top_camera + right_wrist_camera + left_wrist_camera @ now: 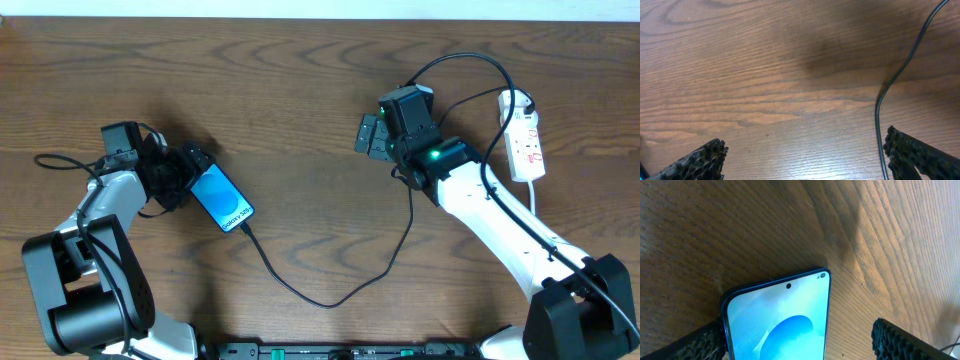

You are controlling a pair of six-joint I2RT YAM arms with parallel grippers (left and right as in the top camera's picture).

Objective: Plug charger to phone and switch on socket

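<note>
Since the phone has to stay put while a plug goes into it, the left pincer (pixel 190 176) straddles the camera end of the phone (pixel 222 197), spread wide. In its wrist view one finger (pixel 692 342) lies against the phone's edge and the other (pixel 905 340) stands well apart, so it brackets the phone rather than gripping it and holds nothing. The phone lies flat on the worktop (pixel 300 100), lit screen up. From the phone's opposite end the charger (pixel 330 303) runs rightward in a slack loop that puts no pull on the phone. Its tip meets the phone's edge and looks seated, though it is too small to be sure. Further right of the phone, the right pincer (pixel 370 135) hangs over bare wood, fully spread and empty, probably free to work the switch. Farthest right of the phone, well apart from it, the socket (pixel 526 140) lies face up, so its switch should be reachable from above. Whether it is on cannot be told. Counted: one phone, one charger, one socket and two pincers, both empty.
</note>
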